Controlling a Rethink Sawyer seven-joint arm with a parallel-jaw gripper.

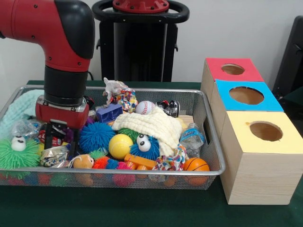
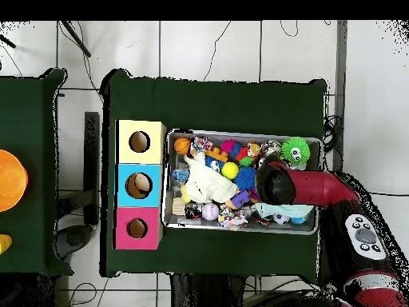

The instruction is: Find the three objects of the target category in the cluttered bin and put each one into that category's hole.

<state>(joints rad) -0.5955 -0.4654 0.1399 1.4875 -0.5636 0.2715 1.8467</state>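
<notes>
A wire mesh bin (image 1: 214,142) holds a heap of toys. My gripper (image 1: 62,146) reaches down into its left end, open, its black fingers (image 1: 75,147) straddling a small red-and-white item among the clutter. Beside it lie a blue spiky ball (image 1: 96,136), a yellow ball (image 1: 120,145) and a green spiky creature with eyes (image 1: 19,151). In the overhead view the red arm (image 2: 275,184) covers the gripper. Three wooden boxes with round holes stand next to the bin: a red-topped box (image 1: 233,69), a blue-topped box (image 1: 246,95) and a yellow-topped box (image 1: 265,131).
Also in the bin: a white cloth (image 1: 151,125), a baseball (image 1: 145,107), a small basketball (image 1: 196,164), a blue fuzzy toy with eyes (image 1: 144,145), a plastic bottle (image 1: 191,137), a rope toy (image 1: 125,99) and a teal cloth (image 1: 21,108). An orange object (image 2: 9,180) lies on a neighbouring table.
</notes>
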